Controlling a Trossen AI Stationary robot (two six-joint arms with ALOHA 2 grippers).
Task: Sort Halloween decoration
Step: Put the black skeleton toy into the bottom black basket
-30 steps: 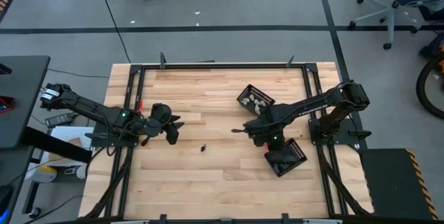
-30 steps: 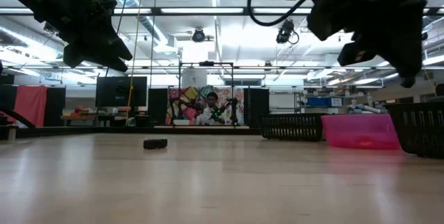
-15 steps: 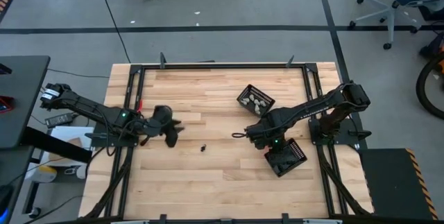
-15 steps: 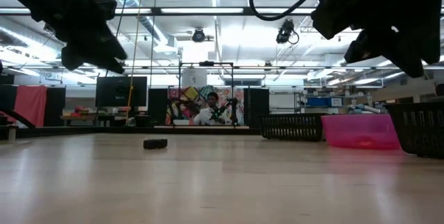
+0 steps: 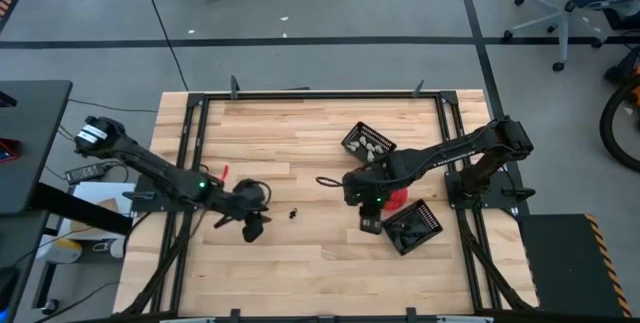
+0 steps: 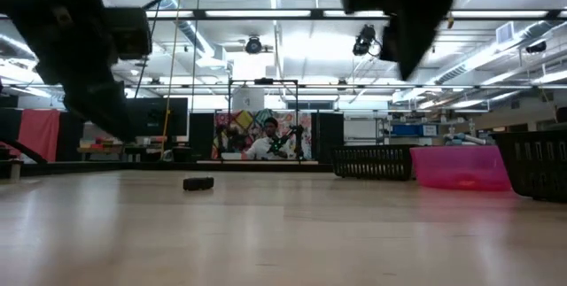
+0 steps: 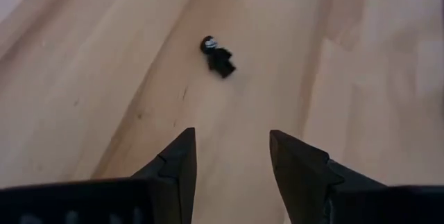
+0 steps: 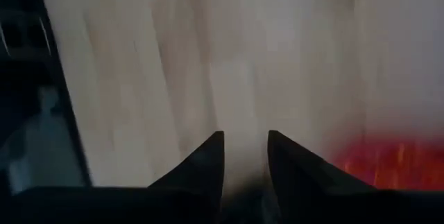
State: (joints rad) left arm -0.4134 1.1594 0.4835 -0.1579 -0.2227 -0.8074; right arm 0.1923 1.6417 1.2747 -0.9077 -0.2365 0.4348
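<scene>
One black trinket [image 5: 293,213] lies alone on the bare worktop [image 5: 300,263] near its middle, a tiny dark figure with a pale spot at its head end [image 7: 217,57], lying flat on its side. The left claw [image 7: 229,148] hangs just beside it with fingers spread and nothing between them. The right claw [image 8: 245,156] sits right of the middle, just left of one basket, the other holding pale trinkets [image 5: 370,147], its fingers slightly parted and empty.
</scene>
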